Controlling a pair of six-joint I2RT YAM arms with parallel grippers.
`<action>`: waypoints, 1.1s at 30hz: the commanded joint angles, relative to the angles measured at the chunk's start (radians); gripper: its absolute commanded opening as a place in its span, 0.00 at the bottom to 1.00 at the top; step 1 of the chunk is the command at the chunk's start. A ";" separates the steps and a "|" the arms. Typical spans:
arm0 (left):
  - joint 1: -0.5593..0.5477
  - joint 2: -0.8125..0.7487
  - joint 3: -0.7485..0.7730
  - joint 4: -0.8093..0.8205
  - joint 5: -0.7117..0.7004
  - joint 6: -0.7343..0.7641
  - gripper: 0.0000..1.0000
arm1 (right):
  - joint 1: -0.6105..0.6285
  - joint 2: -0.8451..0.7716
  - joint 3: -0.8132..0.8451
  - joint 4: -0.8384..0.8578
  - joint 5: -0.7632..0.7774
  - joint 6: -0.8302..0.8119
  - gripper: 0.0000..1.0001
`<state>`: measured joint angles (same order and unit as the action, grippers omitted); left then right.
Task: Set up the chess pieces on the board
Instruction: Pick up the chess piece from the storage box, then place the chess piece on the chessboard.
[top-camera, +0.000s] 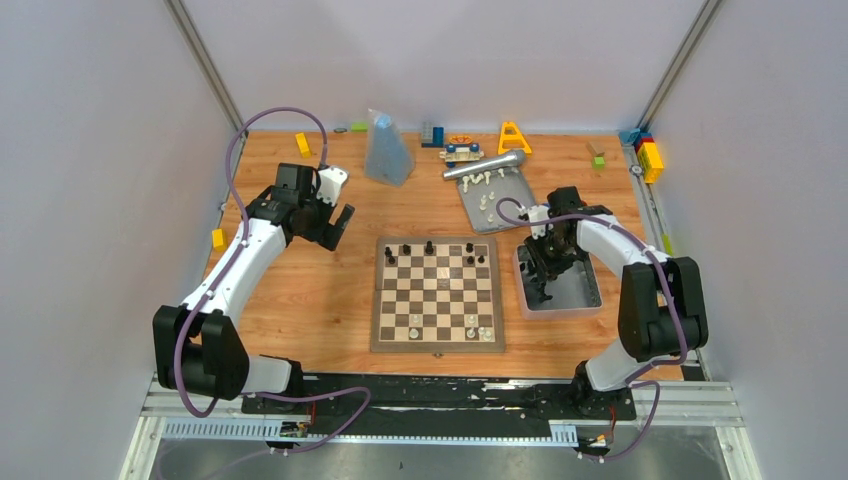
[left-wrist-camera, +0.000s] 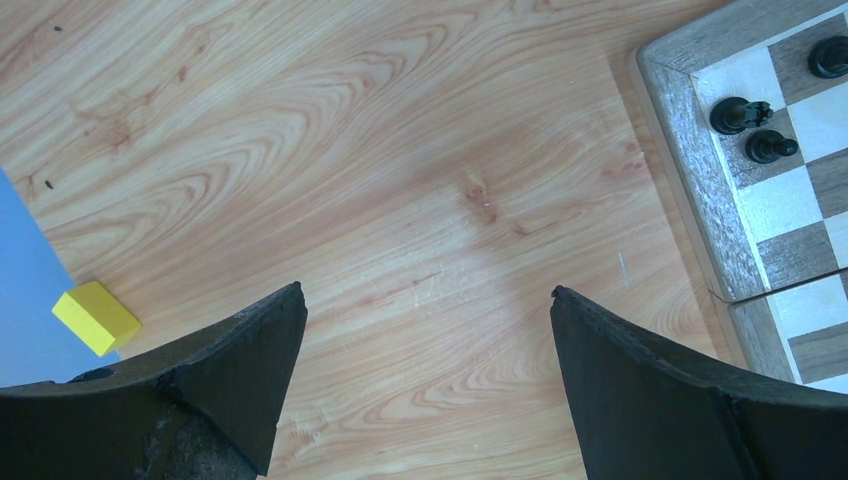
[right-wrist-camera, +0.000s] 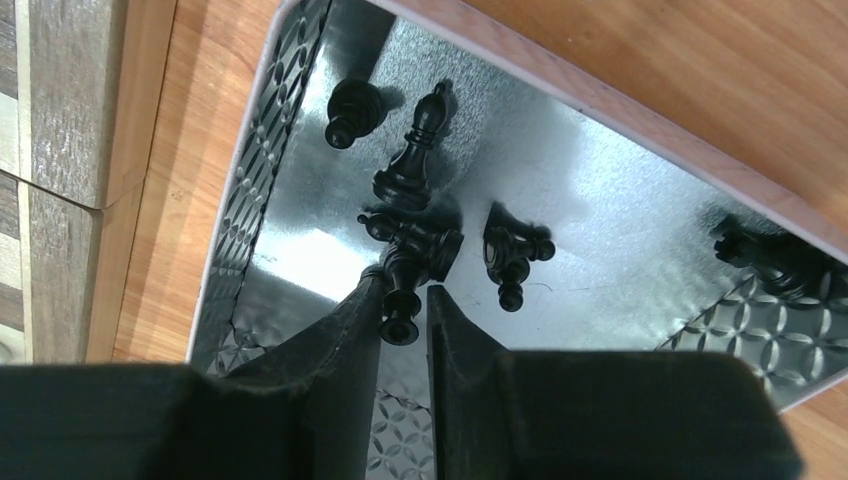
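Plain wooden desk (top-camera: 300, 300) boxed in by pale walls, that's my whole world here. Starting far left, there's a little yellow block (left-wrist-camera: 95, 317) right at the desk's edge. My left fingers (top-camera: 335, 228) hang over bare wood just off the board's far left corner, spread wide with nothing between them. The board (top-camera: 437, 345) lies flat in the middle of the desk, between my two arms. A handful of black pieces (top-camera: 430, 246) stand on its two far rows, and a few white pieces (top-camera: 472, 322) stand on the two near rows, mostly toward the right side. Past the board's far right corner, a grey tray (top-camera: 512, 207) sits askew with loose white pieces (top-camera: 484, 200) scattered in it. Just right of the board is a second metal tray (top-camera: 578, 292), and my right fingers (top-camera: 545, 268) are down inside that one. A few spare black pieces (right-wrist-camera: 415, 150) are scattered on its shiny floor. One black piece (right-wrist-camera: 410, 250) lies on its side with its round end right between my fingertips. They're narrowed to a slim gap around it, but honestly I can't tell if they're pinching it or just sitting either side.
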<state>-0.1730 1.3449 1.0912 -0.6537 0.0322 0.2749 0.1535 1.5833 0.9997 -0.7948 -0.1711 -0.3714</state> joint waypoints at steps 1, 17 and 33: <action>0.006 -0.032 -0.002 0.017 -0.012 0.007 1.00 | -0.007 -0.010 0.002 0.011 0.007 -0.009 0.20; 0.005 -0.041 0.002 0.015 -0.011 0.004 1.00 | -0.015 -0.075 0.193 -0.155 0.000 -0.023 0.05; 0.006 -0.044 0.009 0.013 -0.029 -0.005 1.00 | 0.300 0.310 0.741 -0.264 -0.056 0.004 0.06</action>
<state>-0.1730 1.3369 1.0912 -0.6537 0.0116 0.2741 0.3801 1.8137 1.6241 -1.0088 -0.2234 -0.3706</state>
